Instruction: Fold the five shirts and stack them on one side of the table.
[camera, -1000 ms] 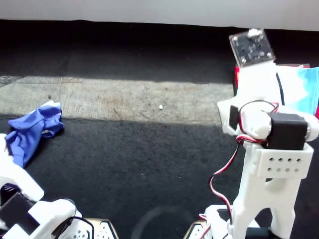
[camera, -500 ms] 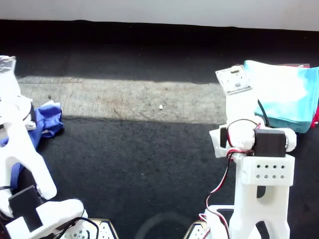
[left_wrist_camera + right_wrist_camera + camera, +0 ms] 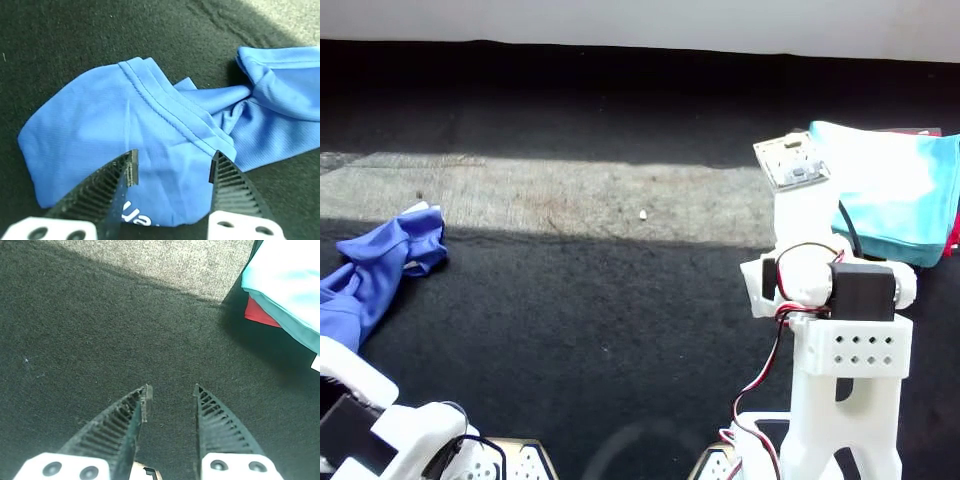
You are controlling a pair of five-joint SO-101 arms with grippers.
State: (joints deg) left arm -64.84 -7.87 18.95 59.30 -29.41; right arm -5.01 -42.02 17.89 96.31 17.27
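Crumpled royal-blue knit shirt lies at left edge of the black felt-covered tabletop, one end bunched & twisted, partly in the pale sunlit strip that runs across the table's far half. Left claw hangs right over that shirt, jaws released & wide apart w/ nothing between them but blue fabric below; can't tell if tips touch it. The shirt's stitched hem runs diagonally just ahead of the tips. At the far right edge sits a folded pale turquoise shirt, flat, on top of a folded red shirt w/ just a sliver of red peeking out under it. The white right arm stands near the front right edge, in front of that stack. Right claw is released too, jaws apart over bare black felt, stack near but apart from it.
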